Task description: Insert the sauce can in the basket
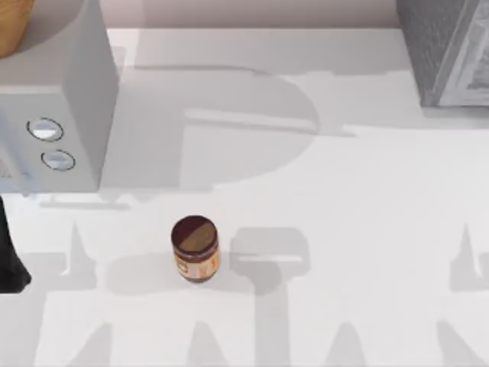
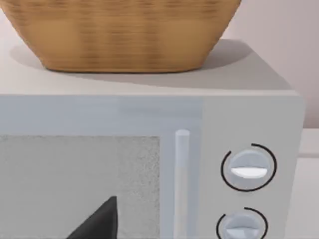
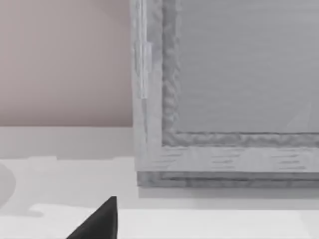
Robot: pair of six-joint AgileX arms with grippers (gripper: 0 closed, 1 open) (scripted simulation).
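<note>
Dark fingertip (image 2: 99, 221) low in the left wrist view, close to the lens; same dark shape (image 3: 99, 221) in the right wrist view. Whether either gripper is released or clenched: cannot tell, since one tip alone gives no gap to read.

Landmark: microwave (image 1: 53, 115), at the table's far left in the top view.

- Sauce can (image 1: 195, 249): upright on the white table (image 1: 367, 229), in front of the microwave and a little to its right, well apart from it. Nothing touches it. Brown lid up, orange-and-cream label facing front. Judged: standing free like this it offers a clean side grasp.
- Basket (image 2: 119, 35): sits on top of the microwave, woven tan walls flaring upward. In the top view it shows at the far left corner (image 1: 11, 27). Judged: raised placement means the can must be lifted well above the microwave's roof, then lowered in past the rim.
- Left arm: dark piece (image 1: 11, 264) at the table's left edge, in front of the microwave. Its wrist camera faces the microwave door and two round knobs (image 2: 248, 168).
- Right arm: wrist camera faces a grey box (image 3: 229, 99) at the far right, well apart from the microwave.

Judged: nothing begun; can not yet gripped. Left arm is the nearer one to both can and basket.
</note>
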